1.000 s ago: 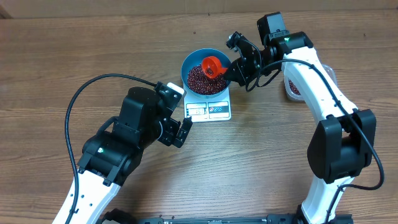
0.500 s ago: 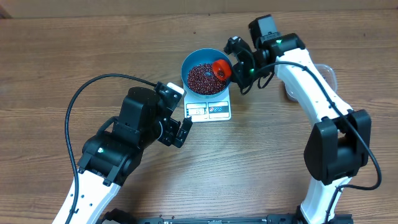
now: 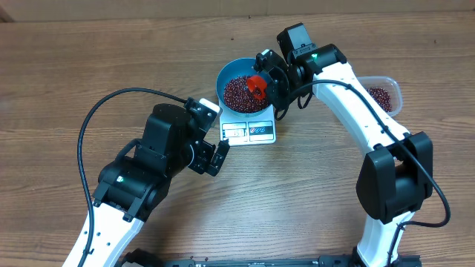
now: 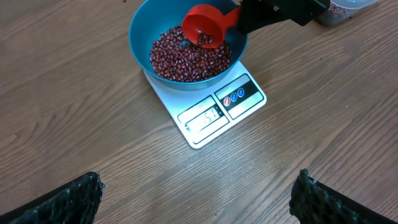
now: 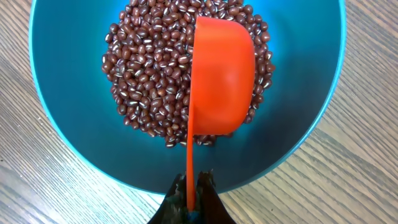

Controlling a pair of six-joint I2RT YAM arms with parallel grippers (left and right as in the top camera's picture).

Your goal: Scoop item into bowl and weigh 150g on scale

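Scoop [image 5: 221, 74] just tips over at the bowl's [image 5: 62, 143] 3 o'clock, right fingers [image 5: 211, 208] clamped on it, adding beans [image 5: 149, 81]; left fingers [image 4: 68, 199] gape.

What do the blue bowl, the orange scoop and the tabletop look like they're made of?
The bowl: probably plastic, smooth, even blue with soft sheen. The scoop: likely moulded plastic, thin, uniformly orange, satin. The tabletop: wood or wood-look laminate, matte, streaky grain visible.
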